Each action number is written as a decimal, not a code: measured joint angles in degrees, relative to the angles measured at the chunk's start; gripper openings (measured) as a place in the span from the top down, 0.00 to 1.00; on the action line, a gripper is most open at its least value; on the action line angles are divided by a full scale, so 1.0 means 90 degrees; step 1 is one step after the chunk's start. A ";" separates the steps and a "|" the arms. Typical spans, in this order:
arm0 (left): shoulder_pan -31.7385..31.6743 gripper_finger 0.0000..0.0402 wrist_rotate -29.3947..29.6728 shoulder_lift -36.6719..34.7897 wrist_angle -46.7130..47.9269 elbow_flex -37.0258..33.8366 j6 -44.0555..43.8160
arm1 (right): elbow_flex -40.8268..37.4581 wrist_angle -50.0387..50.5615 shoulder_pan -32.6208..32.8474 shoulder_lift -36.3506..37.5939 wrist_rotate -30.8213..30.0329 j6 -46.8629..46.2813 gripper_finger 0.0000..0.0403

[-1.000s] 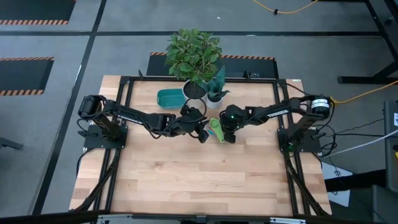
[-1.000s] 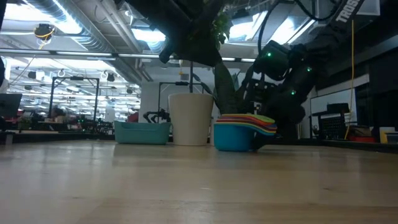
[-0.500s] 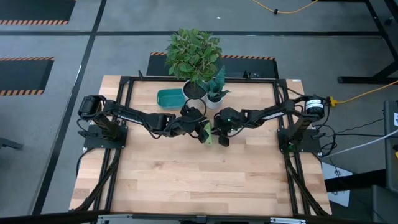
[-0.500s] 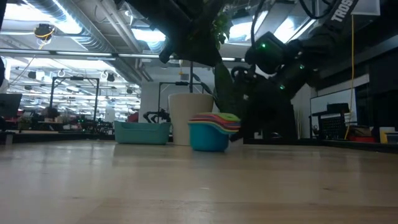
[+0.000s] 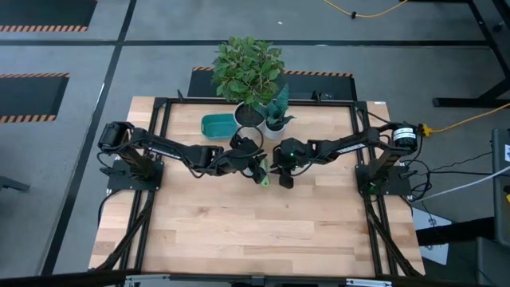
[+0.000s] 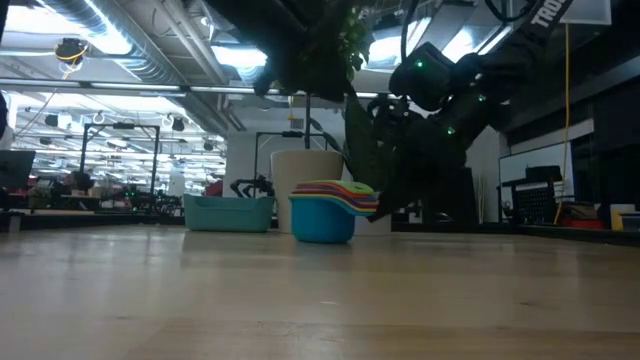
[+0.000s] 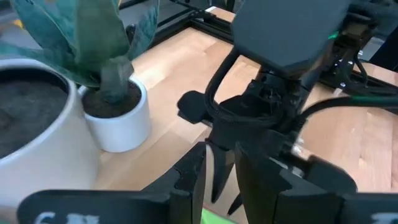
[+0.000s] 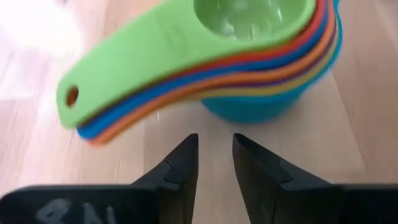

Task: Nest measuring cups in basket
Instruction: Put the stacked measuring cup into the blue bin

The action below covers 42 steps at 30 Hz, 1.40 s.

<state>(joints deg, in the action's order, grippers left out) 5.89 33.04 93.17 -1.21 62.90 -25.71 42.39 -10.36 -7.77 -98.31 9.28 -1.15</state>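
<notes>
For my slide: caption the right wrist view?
Nested measuring cups, green on top, stand on the table just ahead of the right gripper.

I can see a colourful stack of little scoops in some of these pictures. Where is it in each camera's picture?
High view: the stack of measuring cups is a small green patch between the two grippers, mid-table.
Low view: the stack stands on the table at centre.
Left wrist view: only a green sliver at the bottom edge.
Right wrist view: the stack fills the upper part.
Shared landmark: the large white plant pot, just behind the stack.
</notes>
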 joint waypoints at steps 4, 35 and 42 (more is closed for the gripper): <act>0.0261 0.80 0.0318 -0.0415 0.0160 0.0012 0.0245 | 0.0000 0.0673 -0.0005 0.0291 -0.0012 0.0009 0.74; 0.2152 0.80 0.1406 -0.2601 0.1162 -0.3366 -0.4681 | -0.0756 0.3072 -0.0027 0.4271 -0.1307 0.0515 0.74; 0.1848 0.80 0.1214 -0.2601 0.1178 -0.3604 -0.4794 | -0.0801 0.3143 -0.0029 0.4260 -0.1302 0.0498 0.74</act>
<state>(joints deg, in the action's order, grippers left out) 22.52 43.97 69.76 9.39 30.46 -68.86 35.18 17.93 -8.03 -59.96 -2.44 3.33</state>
